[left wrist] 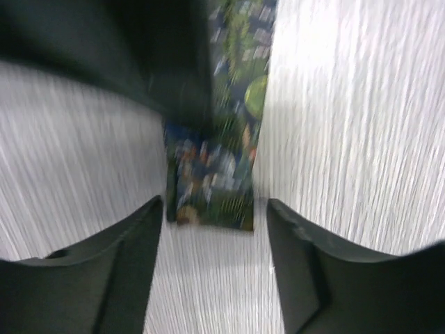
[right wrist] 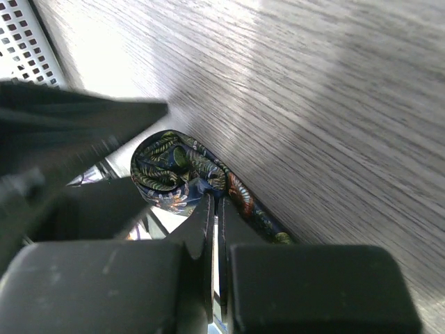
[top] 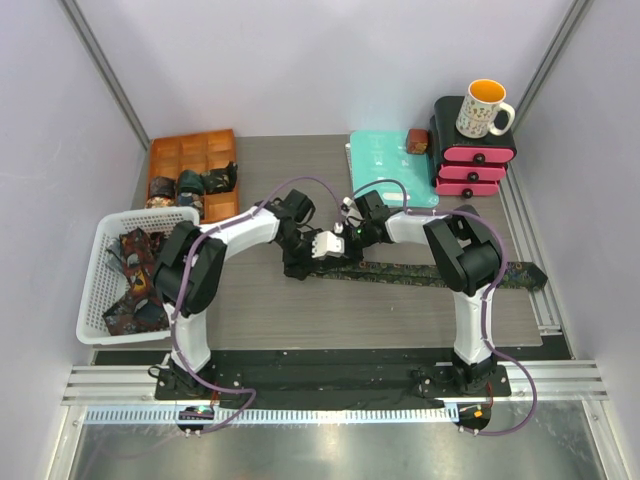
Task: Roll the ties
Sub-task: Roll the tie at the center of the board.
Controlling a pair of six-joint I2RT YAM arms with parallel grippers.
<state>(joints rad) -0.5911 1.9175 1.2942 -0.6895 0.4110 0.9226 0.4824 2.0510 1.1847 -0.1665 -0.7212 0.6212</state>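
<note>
A long dark necktie with a green and red leaf print [top: 430,273] is laid flat on the grey wooden worktop [top: 300,320]. It is stretched from the middle out towards 3 o'clock. The end in the middle is curled into a small roll [right wrist: 169,170].

The left fingers [left wrist: 213,206] are held wide, one on each side of that end, and the cloth is not touched by them. The right fingers [right wrist: 215,209] are pressed tight together. Their tips are set on the tie just beside the roll. Whether any cloth is pinched between them cannot be told.

More ties [top: 135,285] are piled in a white plastic basket [top: 100,225] at 9 o'clock. Rolled ties [top: 200,182] are seen in an orange tray with little boxes [top: 165,155] at 11 o'clock. A teal flat folder [top: 385,160] is laid at 12 o'clock. A spotted mug with a yellow inside [top: 483,108] is stood on a pink and black set of drawers [top: 472,165] at 1 o'clock.
</note>
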